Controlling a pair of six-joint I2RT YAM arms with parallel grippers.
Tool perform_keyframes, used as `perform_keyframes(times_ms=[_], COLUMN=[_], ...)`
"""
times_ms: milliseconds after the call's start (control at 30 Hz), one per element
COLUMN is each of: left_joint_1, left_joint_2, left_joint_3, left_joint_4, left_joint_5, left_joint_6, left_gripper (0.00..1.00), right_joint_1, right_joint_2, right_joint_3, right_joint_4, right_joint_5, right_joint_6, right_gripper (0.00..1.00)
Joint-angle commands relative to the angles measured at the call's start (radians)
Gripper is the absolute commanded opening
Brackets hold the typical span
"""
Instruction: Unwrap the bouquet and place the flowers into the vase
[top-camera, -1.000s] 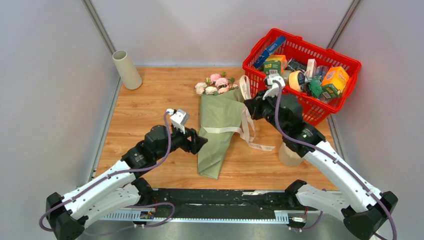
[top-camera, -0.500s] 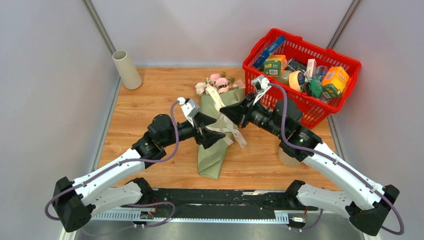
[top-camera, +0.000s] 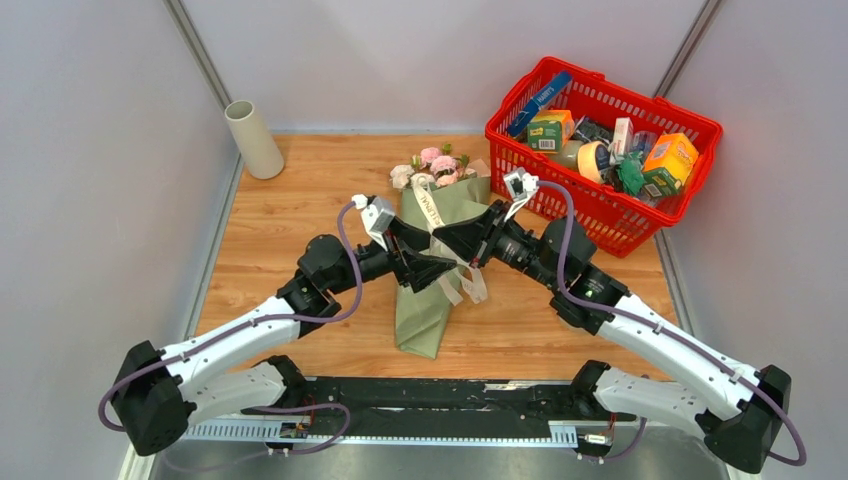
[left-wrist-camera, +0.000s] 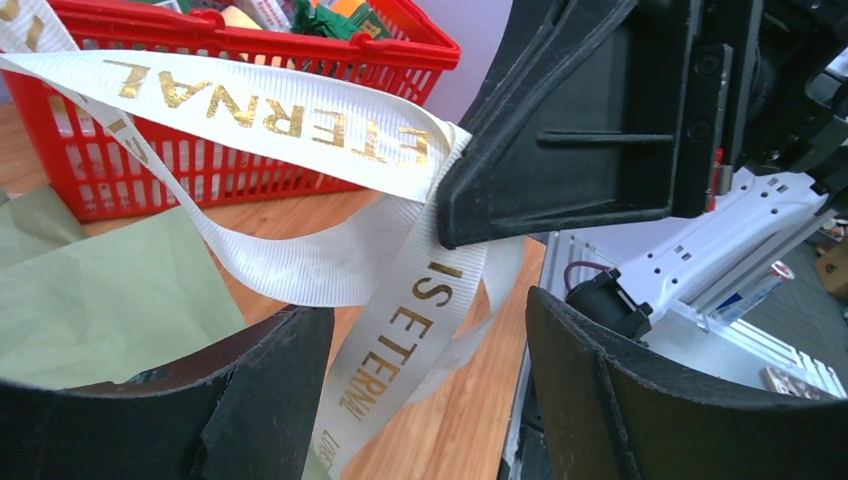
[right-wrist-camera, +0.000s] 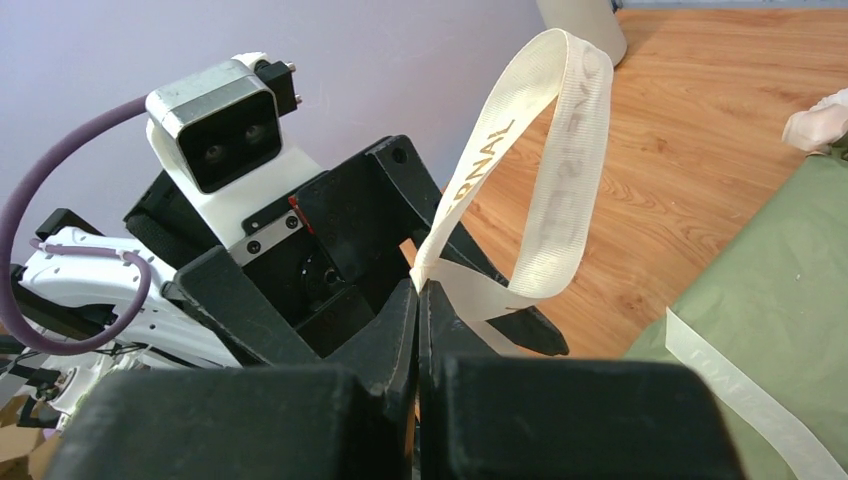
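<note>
Ribbon (left-wrist-camera: 270, 110) lifted higher above bouquet (top-camera: 428, 305), pinched in closed right tool (right-wrist-camera: 418, 290); left tool (left-wrist-camera: 422, 310) nearer, wide open astride it. Boxes (top-camera: 670, 158) in red basket (top-camera: 620, 215) right of bouquet.

A black base rail (top-camera: 440, 392) carries both arms. The left arm (top-camera: 225, 340) springs from its left end and the right arm (top-camera: 670, 345) from its right end. Both have white shells dotted with small screws and black rounded joints, with a purple cable (right-wrist-camera: 55, 155) looped along each. The left pincer (left-wrist-camera: 420, 310) and right pincer (right-wrist-camera: 418, 290) are matte black wedges. A silver-white, two-lens camera box (right-wrist-camera: 215, 125) sits on each wrist.
</note>
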Motion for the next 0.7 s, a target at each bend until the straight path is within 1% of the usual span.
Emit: perform_keyframes(times_ms=[0,100,133,167,200,233,267,300,333,400,433,533,600,633,667], left_joint_1=[-0.005,-0.005,-0.005,-0.005,-0.005,-0.005,-0.005,-0.005,-0.005,-0.005,-0.005,-0.005,-0.005,-0.005,-0.005], left_joint_2=[0.038,0.059,0.064,0.07,0.073,0.076,0.078,0.076,0.074,0.061,0.044,-0.002,-0.06,-0.08,-0.112], left_joint_3=[0.002,0.008,0.006,0.003,0.002,-0.004,-0.008,-0.006,-0.009,-0.012,-0.015,-0.031,-0.037,-0.032,-0.018], left_joint_4=[0.102,0.125,0.133,0.148,0.157,0.175,0.182,0.179,0.17,0.134,0.099,0.033,-0.036,-0.054,-0.112], left_joint_5=[0.008,-0.001,-0.008,-0.01,-0.018,-0.022,-0.031,-0.039,-0.064,-0.117,-0.145,-0.283,-0.376,-0.462,-0.493], left_joint_6=[-0.042,-0.066,-0.074,-0.088,-0.091,-0.098,-0.1,-0.1,-0.1,-0.094,-0.088,-0.074,-0.059,-0.048,-0.025], left_gripper=[0.73,0.63,0.56,0.52,0.42,0.35,0.16,0.05,0.0,0.0,0.0,0.0,0.0,0.0,0.0], right_joint_1=[0.005,0.005,0.005,0.005,0.007,0.005,0.007,0.005,0.005,0.005,0.007,0.005,0.005,0.005,0.004], right_joint_2=[-0.022,-0.03,-0.032,-0.032,-0.032,-0.033,-0.035,-0.038,-0.042,-0.055,-0.065,-0.113,-0.149,-0.168,-0.189], right_joint_3=[-0.03,-0.049,-0.055,-0.058,-0.061,-0.066,-0.069,-0.075,-0.079,-0.089,-0.092,-0.101,-0.104,-0.107,-0.106], right_joint_4=[0.095,0.098,0.1,0.1,0.1,0.1,0.1,0.1,0.098,0.089,0.086,0.063,0.046,0.04,0.031], right_joint_5=[0.005,0.015,0.017,0.017,0.017,0.017,0.015,0.015,0.015,0.028,0.037,0.063,0.087,0.095,0.107], right_joint_6=[0.052,0.082,0.083,0.083,0.086,0.088,0.089,0.089,0.089,0.091,0.091,0.08,0.068,0.059,0.049], right_gripper=[0.0,0.0,0.0,0.0,0.0,0.0,0.0,0.0,0.0,0.03,0.06,0.24,0.37,0.42,0.44])
